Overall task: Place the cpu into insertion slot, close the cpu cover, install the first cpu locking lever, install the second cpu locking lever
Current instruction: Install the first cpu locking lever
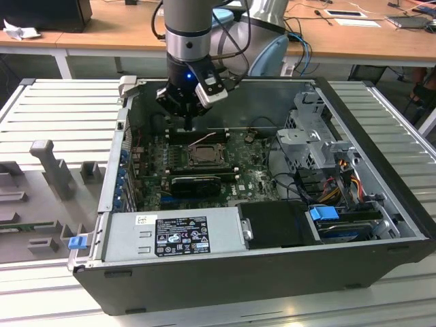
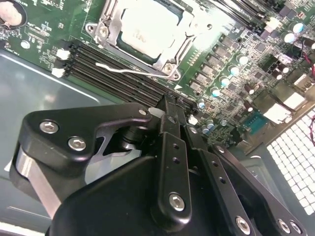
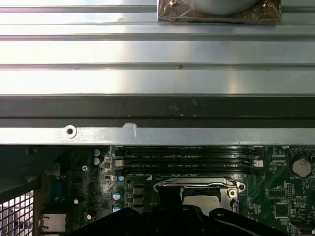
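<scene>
In the second wrist view the gripper [image 2: 170,105] takes up the near half of the frame, black and bolted. Its fingers [image 2: 172,147] are pressed together into one narrow blade, with nothing between them. The tip points at the green board just beyond.

Just past the tip lie black memory slots [image 2: 118,73]. Across them runs a thin silver lever [image 2: 130,70], raised at a slant above the slots, with its far end at a corner of the socket. Beyond the lever sits the slot [image 2: 147,29], with the cover [image 2: 110,27] folded down around it as a metal frame. The cpu [image 2: 147,27] shows pale silver-grey through the cover's window, so it appears seated.

In the exterior view the arm hangs over the far side of an open computer case [image 1: 225,272]. The cpu [image 1: 203,154] is on the board just below and nearer the camera than the gripper [image 1: 188,124].
</scene>
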Tool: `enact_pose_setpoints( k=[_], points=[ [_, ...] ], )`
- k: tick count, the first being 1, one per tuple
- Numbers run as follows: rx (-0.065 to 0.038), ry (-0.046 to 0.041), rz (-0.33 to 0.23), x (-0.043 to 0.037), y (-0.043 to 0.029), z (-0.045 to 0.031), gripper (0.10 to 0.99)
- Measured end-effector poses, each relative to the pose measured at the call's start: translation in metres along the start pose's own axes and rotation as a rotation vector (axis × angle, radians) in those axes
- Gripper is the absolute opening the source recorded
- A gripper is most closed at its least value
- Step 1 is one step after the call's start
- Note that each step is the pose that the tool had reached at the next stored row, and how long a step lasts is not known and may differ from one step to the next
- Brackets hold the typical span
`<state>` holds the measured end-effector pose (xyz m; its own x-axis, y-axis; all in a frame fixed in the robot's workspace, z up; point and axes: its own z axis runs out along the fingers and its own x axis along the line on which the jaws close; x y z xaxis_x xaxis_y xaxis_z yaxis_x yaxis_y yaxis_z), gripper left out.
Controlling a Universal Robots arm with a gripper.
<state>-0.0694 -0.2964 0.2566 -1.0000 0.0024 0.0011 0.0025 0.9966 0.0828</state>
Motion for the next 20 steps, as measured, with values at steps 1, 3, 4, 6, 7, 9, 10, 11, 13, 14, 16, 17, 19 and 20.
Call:
enact_pose_setpoints(
  k=[1, 3, 4, 6, 7, 9, 10, 11, 13, 14, 16, 17, 19, 20],
  points=[
    [0.000, 0.0000, 0.000, -0.0008, 0.0000, 0.0000, 0.106],
    [0.000, 0.0000, 0.000, -0.0077, 0.0000, 0.0000, 0.106],
    [0.000, -0.0001, 0.000, -0.0095, 0.0000, 0.0001, 0.106],
    [0.000, 0.0000, 0.000, -0.0144, 0.0000, 0.0002, 0.106],
    [0.000, 0.0000, 0.000, -0.0179, 0.0000, 0.0005, 0.106],
    [0.000, -0.0001, 0.000, -0.0231, 0.0000, 0.0009, 0.106],
    [0.000, 0.0000, 0.000, -0.0275, 0.0000, 0.0011, 0.106],
    [0.000, 0.0000, 0.000, -0.0312, 0.0000, 0.0012, 0.106],
    [0.000, 0.0001, 0.000, -0.0380, 0.0000, 0.0017, 0.106],
    [-0.002, 0.0001, 0.000, -0.0400, -0.0001, 0.0021, 0.106],
    [-0.027, 0.0001, 0.000, -0.0403, -0.0001, 0.0026, 0.106],
    [-0.029, -0.0002, 0.000, -0.0404, -0.0002, 0.0052, 0.106],
    [-0.029, 0.0010, -0.010, -0.0404, -0.0010, 0.0133, 0.106],
    [-0.029, 0.0013, -0.013, -0.0403, -0.0012, 0.0159, 0.106]
  ],
)
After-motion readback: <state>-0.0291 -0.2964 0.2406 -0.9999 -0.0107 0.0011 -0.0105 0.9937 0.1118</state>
